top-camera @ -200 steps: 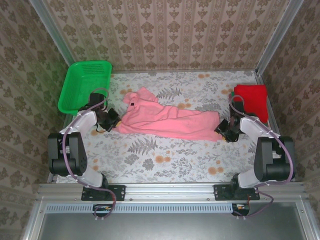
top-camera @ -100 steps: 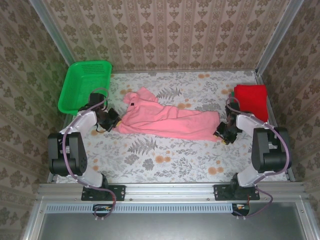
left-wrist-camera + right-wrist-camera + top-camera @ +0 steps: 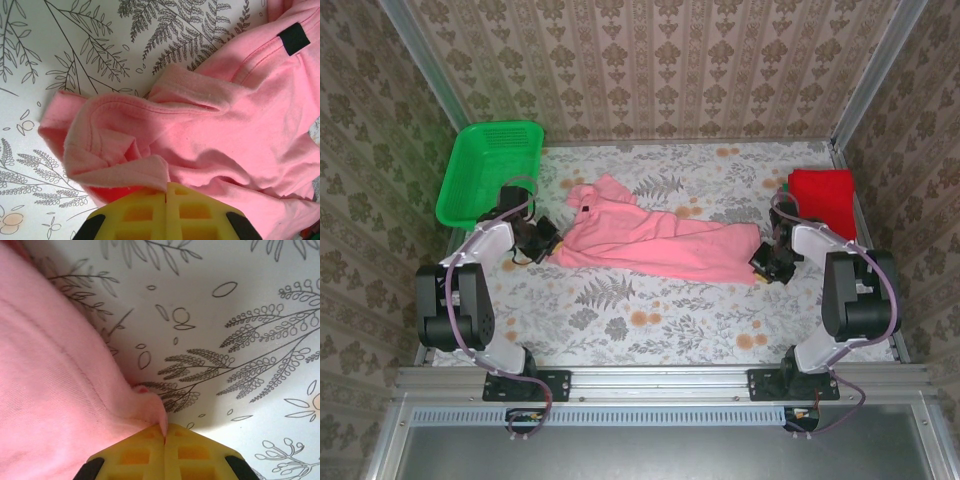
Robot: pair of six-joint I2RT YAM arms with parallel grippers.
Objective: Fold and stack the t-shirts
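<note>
We have the crumpled light pink cloth t-shirt (image 3: 655, 243) stretched across the middle of the floral-print table (image 3: 650, 330). Our left gripper (image 3: 166, 192) is pinched fully together on a fold at its left edge, our right gripper (image 3: 164, 430) likewise on the hem at its right end. The folded red cloth shirt (image 3: 823, 195) lies at the far right corner, just beyond the right arm; the green plastic mesh basket (image 3: 490, 170) sits at the far left corner. Bare tabletop runs from the pink shirt to the near edge.
</note>
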